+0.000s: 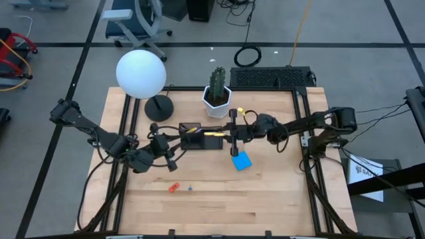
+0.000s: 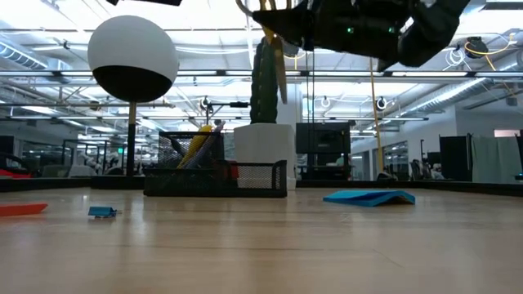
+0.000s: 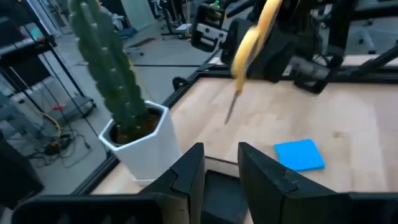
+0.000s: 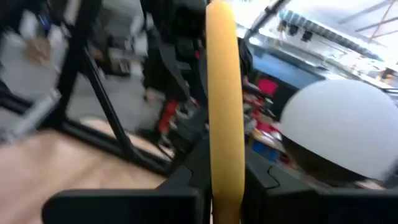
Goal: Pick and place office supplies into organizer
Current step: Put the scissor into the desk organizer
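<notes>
The black mesh organizer [image 1: 191,136] [image 2: 216,175] stands on the table in front of the cactus pot; a yellow thing [image 2: 196,147] leans inside it. My right gripper [image 1: 232,133] hovers above its right end, shut on the yellow-handled tool [image 1: 212,135] [image 3: 249,43]. My left gripper [image 1: 167,149] [image 3: 221,171] is open and raised just left of the organizer. The blue sticky-note pad [image 1: 241,160] [image 2: 368,197] lies flat to the right. A red-orange piece [image 1: 174,188] [image 2: 20,210] and a tiny blue piece [image 1: 190,188] lie near the table's front. My right gripper pinches the tool by the yellow handle [image 4: 224,130], which runs up between the two fingers. The tool is lifted clear and hangs tilted, with the thin tip [image 3: 232,109] [image 2: 279,73] pointing down over the organizer.
The white hexagonal pot [image 1: 217,101] with its tall cactus [image 3: 102,68] stands right behind the organizer. The globe lamp [image 1: 141,73] and its round black base [image 1: 159,106] are at the far left, and a black keyboard [image 1: 272,78] lies at the far edge. Bare wood stretches toward the near edge.
</notes>
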You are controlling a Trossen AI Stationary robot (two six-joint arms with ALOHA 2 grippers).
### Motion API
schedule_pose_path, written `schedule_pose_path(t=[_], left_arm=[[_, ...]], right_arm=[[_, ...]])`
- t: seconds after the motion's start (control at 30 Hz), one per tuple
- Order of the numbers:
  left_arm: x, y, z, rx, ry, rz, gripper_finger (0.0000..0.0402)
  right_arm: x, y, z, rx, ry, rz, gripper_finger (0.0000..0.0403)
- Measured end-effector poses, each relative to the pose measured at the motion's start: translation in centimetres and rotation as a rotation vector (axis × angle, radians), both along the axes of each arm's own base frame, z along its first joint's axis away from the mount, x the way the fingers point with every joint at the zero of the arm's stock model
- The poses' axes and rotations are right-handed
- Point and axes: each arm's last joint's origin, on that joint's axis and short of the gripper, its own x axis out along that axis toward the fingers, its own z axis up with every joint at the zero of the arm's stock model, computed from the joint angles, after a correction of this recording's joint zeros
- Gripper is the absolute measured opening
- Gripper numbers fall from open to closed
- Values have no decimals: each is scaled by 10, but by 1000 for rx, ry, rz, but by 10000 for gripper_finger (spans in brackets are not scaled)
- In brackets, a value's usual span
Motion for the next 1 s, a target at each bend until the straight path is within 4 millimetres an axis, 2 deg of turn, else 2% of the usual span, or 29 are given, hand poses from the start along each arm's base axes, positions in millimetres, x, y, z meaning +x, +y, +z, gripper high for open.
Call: schedule_pose_path(t=[0.13,0.23,0.33,0.5,0.73,0.87,1.0], left_arm=[[-6,6,-6,-2,-23,21,104],[-10,9,-6,-12,-41,24,104],[-12,9,-5,-11,-50,19,104],[-10,8,-3,-6,-52,-7,104],[-10,7,-4,-8,-49,-17,104],[-11,7,-4,-8,-47,-18,104],[-11,7,-4,-7,-44,-20,104]], right_arm=[[5,-7,-6,79,-97,53,28],[12,-12,-18,115,-151,56,28],[28,-17,-32,160,-164,62,28],[67,-29,-47,195,-150,130,28],[98,-45,-39,247,-194,179,28],[106,-49,-33,208,-184,159,28],[108,-57,-36,179,-147,125,28]])
